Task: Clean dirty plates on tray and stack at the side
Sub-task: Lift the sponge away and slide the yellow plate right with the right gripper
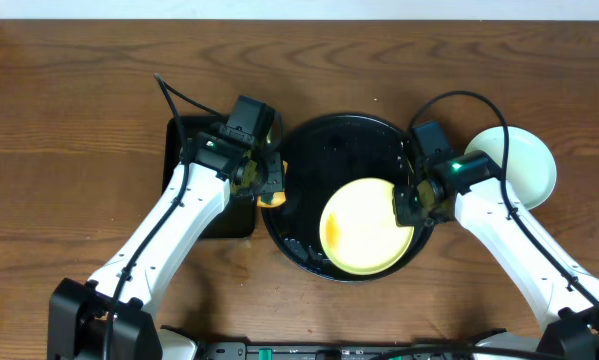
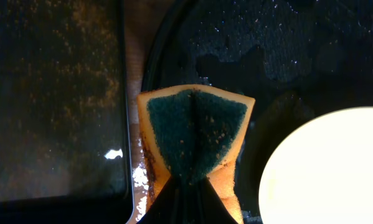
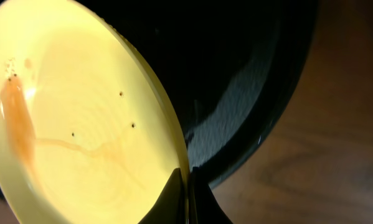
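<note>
the overhead view alone gives the whole layout: the round black tray [image 1: 339,140] lies mid-desk [image 1: 79,100], and the yellow plate [image 1: 367,228] is held face up above the tray, toward its right, robot-side rim. a mint plate [image 1: 524,165] rests on the bare desk to the right of the tray, partly covered by the right arm; i cannot tell whether more than one is stacked there. a rectangular black tray [image 1: 211,215] lies just left of the round tray, mostly under the left arm. the left gripper [image 1: 269,190] hangs over the tray's left rim, closed on a sponge [image 1: 273,198]. the left wrist view adds what the overhead cannot: the sponge [image 2: 195,134] is pinched narrow into a fold, its dark green scouring face toward the camera with orange foam at the edges, speckled with crumbs, and the tray floor [image 2: 298,50] beyond it is wet. the right gripper [image 1: 411,205] is at the plate's right edge, nearest the tray's right rim. only the right wrist view shows that the gripper [image 3: 187,193] is nipped tight on the plate's thin rim [image 3: 167,130], and that a brown sauce streak [image 3: 15,118] runs along the plate's inner edge with a thinner trail branching across its centre and a few dark specks.
</note>
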You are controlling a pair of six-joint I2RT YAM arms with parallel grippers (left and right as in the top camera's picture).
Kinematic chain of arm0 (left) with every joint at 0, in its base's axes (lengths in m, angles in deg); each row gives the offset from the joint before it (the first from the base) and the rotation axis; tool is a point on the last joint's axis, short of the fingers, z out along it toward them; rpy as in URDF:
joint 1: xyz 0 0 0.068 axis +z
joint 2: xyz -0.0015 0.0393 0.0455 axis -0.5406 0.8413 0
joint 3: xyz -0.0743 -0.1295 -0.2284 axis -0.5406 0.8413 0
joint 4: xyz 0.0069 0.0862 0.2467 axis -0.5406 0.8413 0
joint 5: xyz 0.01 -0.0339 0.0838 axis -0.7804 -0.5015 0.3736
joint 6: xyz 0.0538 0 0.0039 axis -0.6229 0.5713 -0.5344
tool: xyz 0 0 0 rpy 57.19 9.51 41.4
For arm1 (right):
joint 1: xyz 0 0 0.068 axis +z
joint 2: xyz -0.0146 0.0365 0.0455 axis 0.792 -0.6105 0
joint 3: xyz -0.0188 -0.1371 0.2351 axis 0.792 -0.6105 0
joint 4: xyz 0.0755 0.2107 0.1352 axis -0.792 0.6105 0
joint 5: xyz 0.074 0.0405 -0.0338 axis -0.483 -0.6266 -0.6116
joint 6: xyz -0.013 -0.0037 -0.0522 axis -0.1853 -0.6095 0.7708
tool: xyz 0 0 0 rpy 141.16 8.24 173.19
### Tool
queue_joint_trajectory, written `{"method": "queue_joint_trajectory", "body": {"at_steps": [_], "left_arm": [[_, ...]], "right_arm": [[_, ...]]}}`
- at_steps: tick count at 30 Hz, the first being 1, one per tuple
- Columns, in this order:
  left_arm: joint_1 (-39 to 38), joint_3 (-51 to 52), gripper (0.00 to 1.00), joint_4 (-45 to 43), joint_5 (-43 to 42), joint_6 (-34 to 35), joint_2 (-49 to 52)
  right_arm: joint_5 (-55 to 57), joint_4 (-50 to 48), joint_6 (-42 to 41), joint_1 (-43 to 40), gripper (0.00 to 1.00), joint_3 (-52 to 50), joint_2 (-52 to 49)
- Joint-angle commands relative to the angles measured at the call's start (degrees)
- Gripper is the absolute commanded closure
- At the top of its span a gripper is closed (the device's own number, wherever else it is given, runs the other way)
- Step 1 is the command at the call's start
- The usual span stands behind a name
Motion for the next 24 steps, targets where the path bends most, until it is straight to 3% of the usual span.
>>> {"method": "queue_joint_trajectory", "body": {"at_steps": [1, 15, 20, 24], "left_arm": [[0.2, -0.1, 0.92, 0.1, 0.7, -1.2, 0.0], [0.2, -0.1, 0.93, 0.1, 0.7, -1.2, 0.0], [0.2, -0.1, 0.92, 0.2, 0.7, -1.2, 0.0], [0.2, -0.1, 0.92, 0.1, 0.7, -1.1, 0.0]], "right_arm": [[-5.1, 1.9, -0.3, -1.8, 0.99, 0.9, 1.2], [-18.2, 3.5, 2.0, -5.4, 0.99, 0.9, 1.2], [-12.1, 3.2, 1.9, -5.4, 0.99, 0.9, 1.2], [-1.0, 0.2, 0.6, -5.5, 0.99, 1.0, 1.2]]}}
